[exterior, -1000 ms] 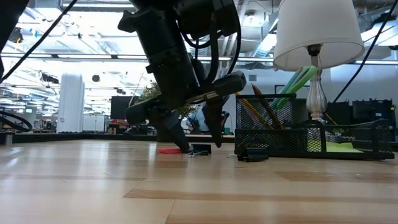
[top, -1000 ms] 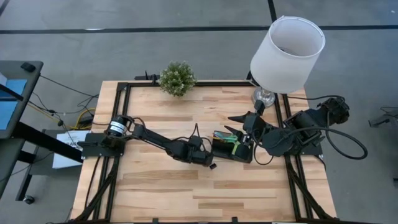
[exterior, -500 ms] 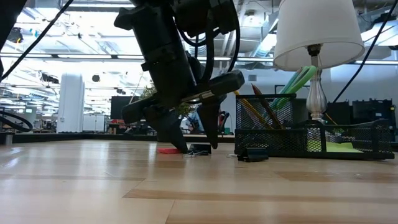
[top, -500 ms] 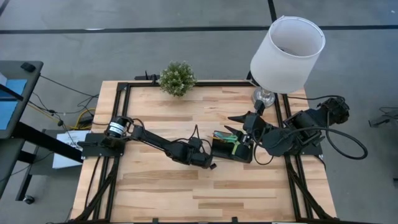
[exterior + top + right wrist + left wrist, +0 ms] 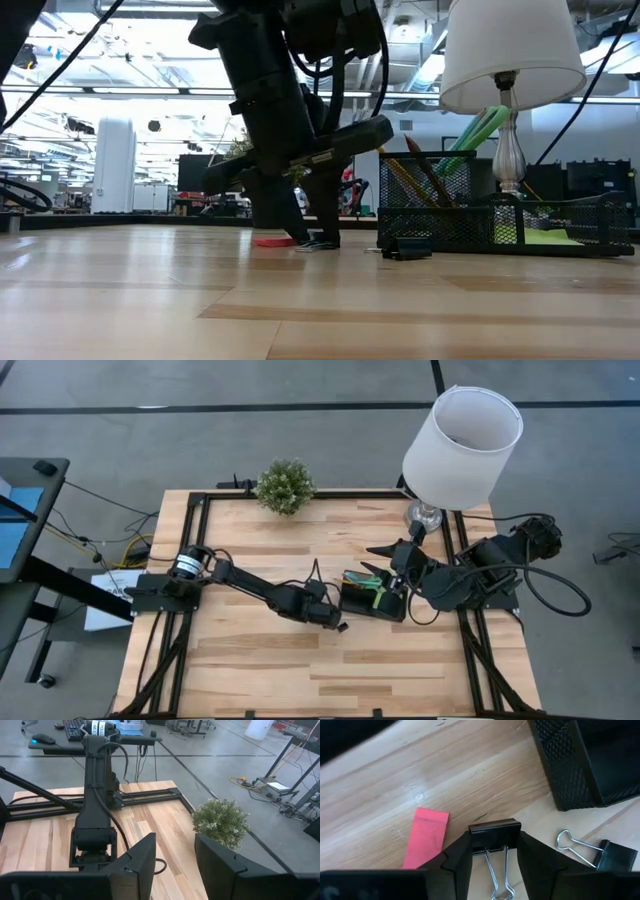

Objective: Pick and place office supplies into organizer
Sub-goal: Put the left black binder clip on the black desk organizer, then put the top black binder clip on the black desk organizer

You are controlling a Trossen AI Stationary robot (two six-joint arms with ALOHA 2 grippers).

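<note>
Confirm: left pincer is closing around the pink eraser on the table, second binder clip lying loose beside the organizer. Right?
Not the eraser. In the left wrist view the left pincer has its fingers on either side of a black binder clip; the pink eraser lies beside it, outside the fingers. The rest holds: a second binder clip lies loose on the table by the organizer.

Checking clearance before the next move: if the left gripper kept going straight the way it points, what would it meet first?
The left gripper points down at the table and already straddles a black binder clip, so it would probably meet that clip first, then the wood beneath.
</note>
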